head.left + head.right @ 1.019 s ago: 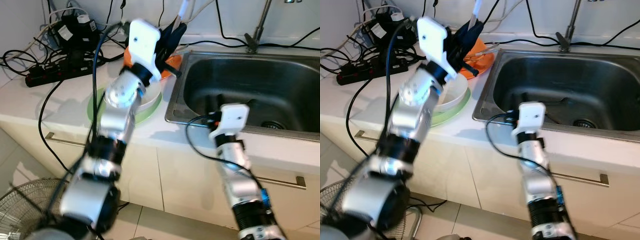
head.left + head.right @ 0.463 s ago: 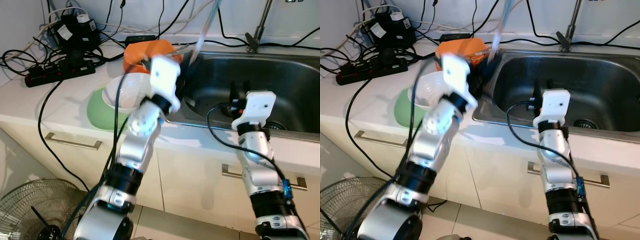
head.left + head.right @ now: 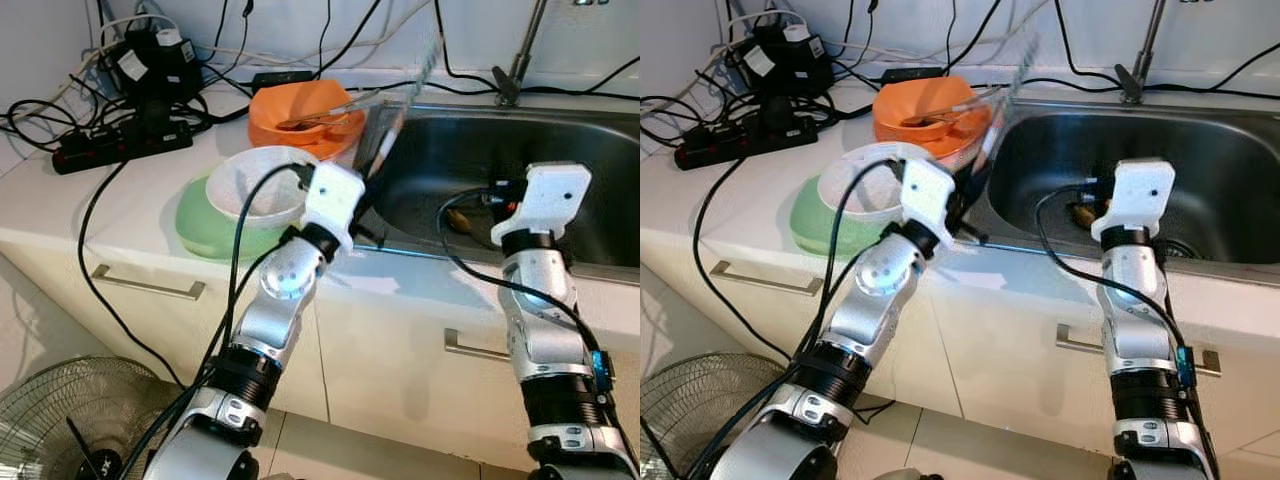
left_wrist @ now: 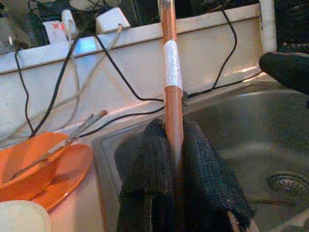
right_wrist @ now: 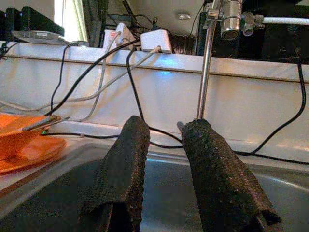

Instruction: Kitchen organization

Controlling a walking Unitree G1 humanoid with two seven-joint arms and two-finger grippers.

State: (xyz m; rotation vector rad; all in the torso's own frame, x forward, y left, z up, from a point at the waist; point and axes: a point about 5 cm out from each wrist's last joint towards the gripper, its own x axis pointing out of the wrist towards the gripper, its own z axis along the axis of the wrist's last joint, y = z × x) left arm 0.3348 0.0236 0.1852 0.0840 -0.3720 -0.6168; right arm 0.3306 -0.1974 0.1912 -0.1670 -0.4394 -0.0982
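My left gripper (image 4: 175,133) is shut on a thin brown stick with a silver band (image 4: 171,67), held upright. It hovers at the sink's left rim (image 3: 365,195), and the stick (image 3: 405,95) is blurred as it points up toward the wall. An orange bowl (image 3: 300,110) with utensils in it stands behind, on the counter. A white bowl (image 3: 255,185) rests on a green plate (image 3: 200,225). My right gripper (image 5: 164,130) is open and holds nothing, over the steel sink (image 3: 560,150).
A small brown object (image 3: 457,215) lies on the sink bottom near the drain. The tap (image 3: 515,60) rises behind the sink. Power strips and tangled cables (image 3: 130,90) crowd the back left of the counter. A floor fan (image 3: 60,420) stands at lower left.
My left arm came almost straight down with the stick at the sink's left rim. The right arm shifted right and rose over the sink. The view stayed still.
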